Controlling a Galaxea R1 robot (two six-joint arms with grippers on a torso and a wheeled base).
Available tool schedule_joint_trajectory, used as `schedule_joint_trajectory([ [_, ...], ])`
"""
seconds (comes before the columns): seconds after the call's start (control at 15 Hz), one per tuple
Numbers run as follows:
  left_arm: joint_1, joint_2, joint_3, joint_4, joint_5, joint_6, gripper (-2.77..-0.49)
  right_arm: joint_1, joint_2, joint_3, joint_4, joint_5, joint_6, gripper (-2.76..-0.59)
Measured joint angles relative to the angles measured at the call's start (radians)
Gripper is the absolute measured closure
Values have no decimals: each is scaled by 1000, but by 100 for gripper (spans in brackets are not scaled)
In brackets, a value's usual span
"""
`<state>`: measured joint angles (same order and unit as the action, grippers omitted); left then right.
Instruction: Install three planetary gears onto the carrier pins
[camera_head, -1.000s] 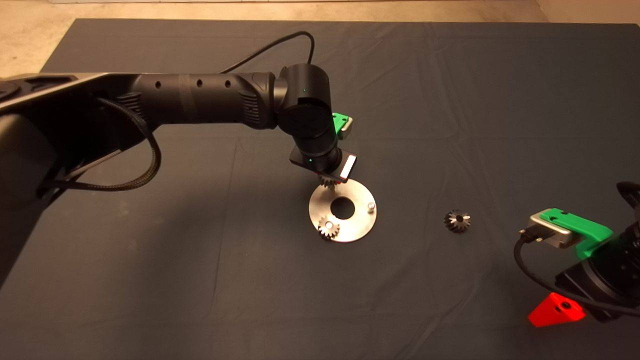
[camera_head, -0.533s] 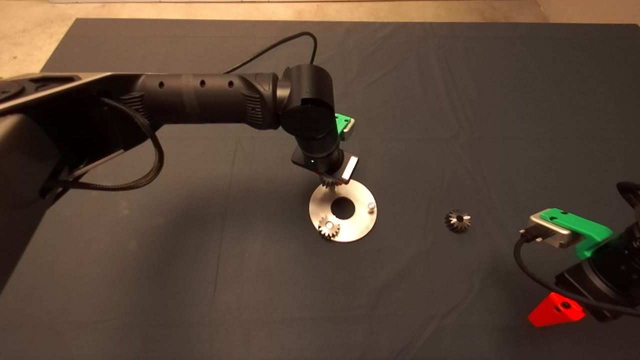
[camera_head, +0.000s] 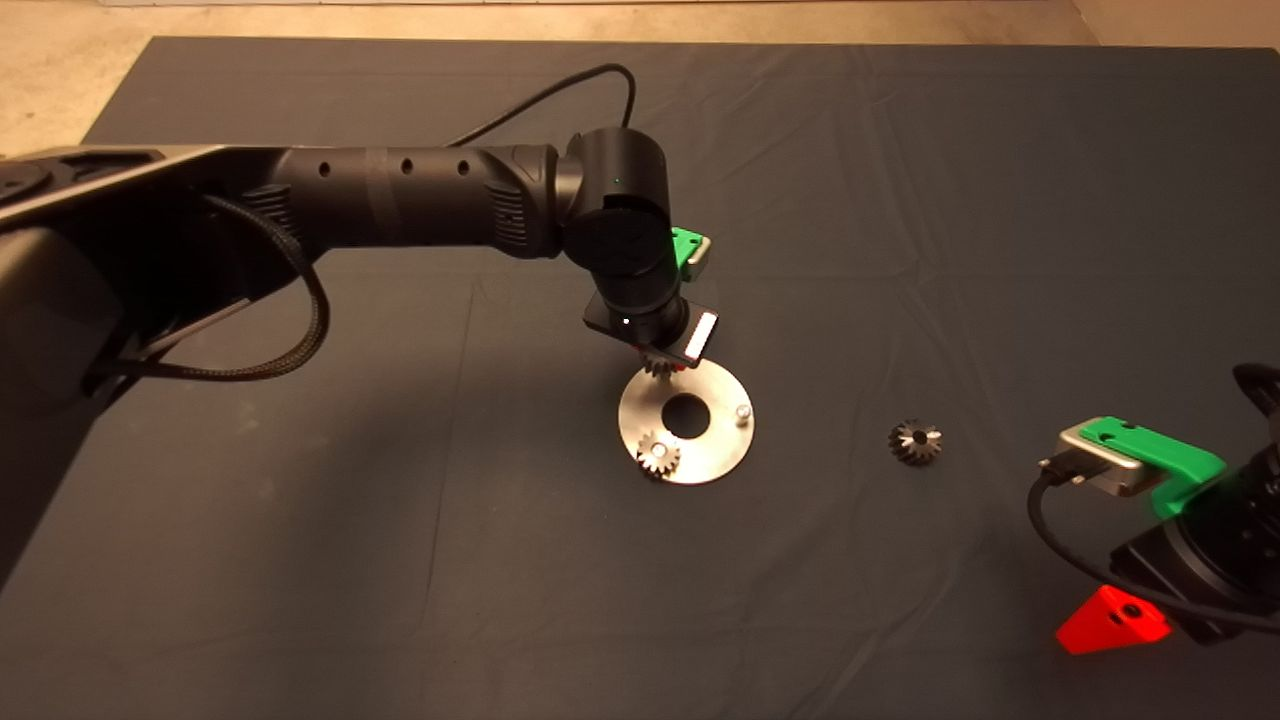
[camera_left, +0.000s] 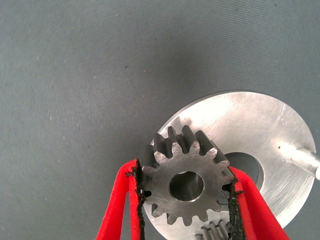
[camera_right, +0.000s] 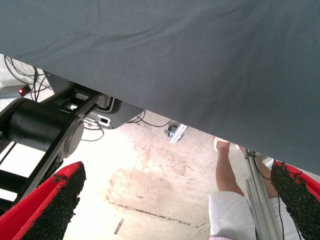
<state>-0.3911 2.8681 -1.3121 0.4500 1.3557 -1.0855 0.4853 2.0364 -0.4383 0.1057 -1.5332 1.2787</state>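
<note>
Left hand is clamped on a gear, one finger on each side of the toothed rim, bore facing the wrist camera. In the head view the left hand sits over the far edge of the disc, with only the teeth of the held gear showing beneath the wrist. This gear is not seated on a pin but held above the disc; the pin under it is hidden.

Disc lies flat on the mat of the worktop, directly under the left hand. A second gear is already on its pin at the disc's near edge, on the side of the central hole opposite the hand; its teeth show just below the held gear in the wrist view. One bare pin stands upright on the disc, to the side of the hand that faces the right arm; same pin seen in the wrist view.

Third gear lies loose on the mat, well apart from the disc, between it and the right hand.

Right hand is parked at the mat's near right edge, fingers apart, holding nothing. Its wrist view shows the mat edge, floor beyond, and a person's leg.
</note>
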Motion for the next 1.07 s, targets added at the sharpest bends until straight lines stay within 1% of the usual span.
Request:
schedule_joint_trajectory([
  [0.13,-3,12,-25,-11,1,8,-70,0,0,0,0,0,0,-275],
  [0.2,-4,17,-28,-10,5,10,-70,0,0,0,0,0,0,-275],
  [0.47,-3,15,-27,-10,2,10,-70,0,0,0,0,0,0,-275],
  [0.67,-3,-4,-14,-9,-13,9,-70,0,0,0,0,0,0,-275],
  [0.73,-1,-16,0,-6,-15,9,-70,0,0,0,0,0,0,-275],
  [0.8,1,-33,15,-6,-24,9,-70,0,0,0,0,0,0,-275],
  [0.87,0,-48,24,-6,-21,9,-71,0,0,0,0,0,0,-275],
  [0.93,0,-54,25,-6,-17,9,-71,0,0,0,0,0,0,-275],
  [1.07,0,-51,25,-6,-12,9,-70,0,0,0,0,0,0,-275],
])
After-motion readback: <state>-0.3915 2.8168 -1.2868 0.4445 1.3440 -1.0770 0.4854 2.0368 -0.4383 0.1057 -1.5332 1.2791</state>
